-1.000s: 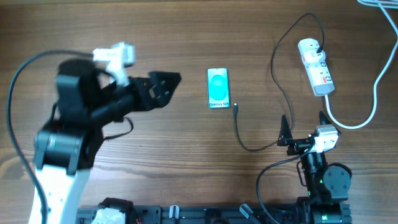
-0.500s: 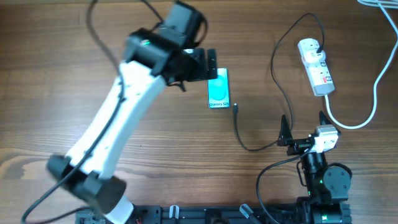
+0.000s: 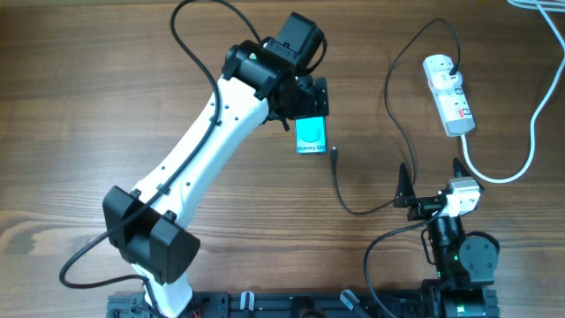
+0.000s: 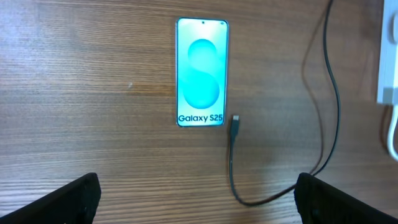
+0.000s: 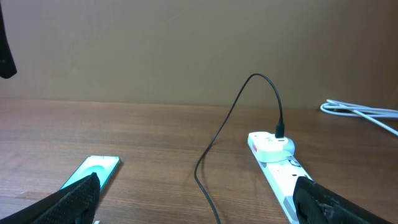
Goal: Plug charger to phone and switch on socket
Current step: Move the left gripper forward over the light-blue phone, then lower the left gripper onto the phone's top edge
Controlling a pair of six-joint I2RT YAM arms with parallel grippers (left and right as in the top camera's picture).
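Observation:
The phone (image 3: 311, 138) lies flat mid-table with its turquoise screen up; it also shows in the left wrist view (image 4: 202, 71) and the right wrist view (image 5: 93, 172). The charger's plug tip (image 3: 335, 153) lies on the wood just right of the phone's bottom edge (image 4: 236, 122), apart from it. Its black cable (image 3: 388, 88) loops to the white adapter (image 3: 439, 66) in the socket (image 3: 452, 108). My left gripper (image 3: 309, 97) hovers over the phone's top end, open and empty (image 4: 199, 205). My right gripper (image 3: 431, 181) is open and empty near the front right (image 5: 205, 205).
The socket's thick white cord (image 3: 530, 132) curves off to the right edge and also shows in the right wrist view (image 5: 360, 112). The black cable (image 4: 231, 177) crosses the wood between the phone and my right arm. The arm bases stand along the front edge.
My left arm has swung from the far left across the table, and its gripper is now above the phone's top end. The right arm, phone and cable have not moved.

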